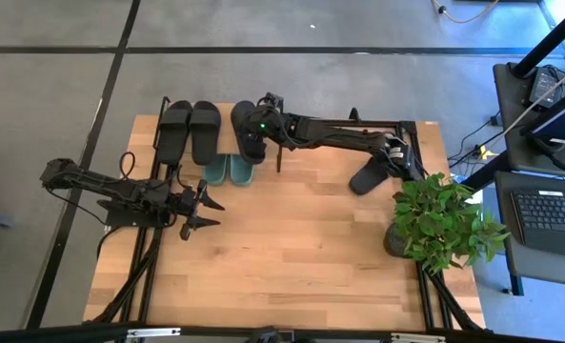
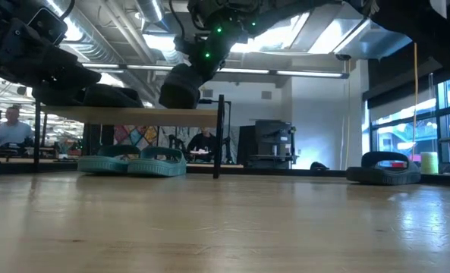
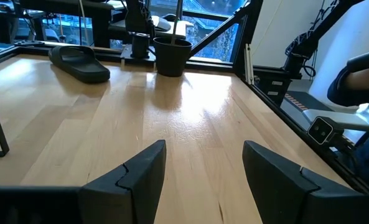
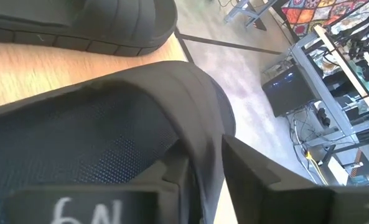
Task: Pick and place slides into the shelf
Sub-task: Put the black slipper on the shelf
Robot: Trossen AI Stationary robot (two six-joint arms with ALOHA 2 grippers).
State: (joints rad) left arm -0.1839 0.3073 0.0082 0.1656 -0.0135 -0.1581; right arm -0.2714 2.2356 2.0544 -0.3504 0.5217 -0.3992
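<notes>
Two black slides [image 1: 191, 129] lie side by side on the shelf's light wood top board [image 2: 133, 115]. A third black slide [image 1: 242, 124] is right of them on the board, tilted in the low view. My right gripper [image 1: 257, 125] is at its right side, fingers slightly apart around the slide's strap. Two green slides [image 1: 228, 171] rest on the table under the shelf. Another black slide [image 1: 368, 176] lies sole down on the table, right of the shelf. My left gripper [image 1: 201, 208] stands open over the table's left part, with nothing between its fingers. My right gripper has the third slide's strap between its fingers, one inside over the footbed and one outside. The inner finger [image 4: 172, 177] lies against the strap. A thin light gap shows between the strap and the outer finger [image 4: 265, 180]. The fingers slant down from the table's right.
A potted plant [image 1: 444, 224] stands near the table's right edge, close to the loose black slide. The shelf's thin black leg [image 2: 219, 136] stands right of the green slides. The table's middle and near part is bare wood [image 1: 292, 257]. People sit in the room beyond.
</notes>
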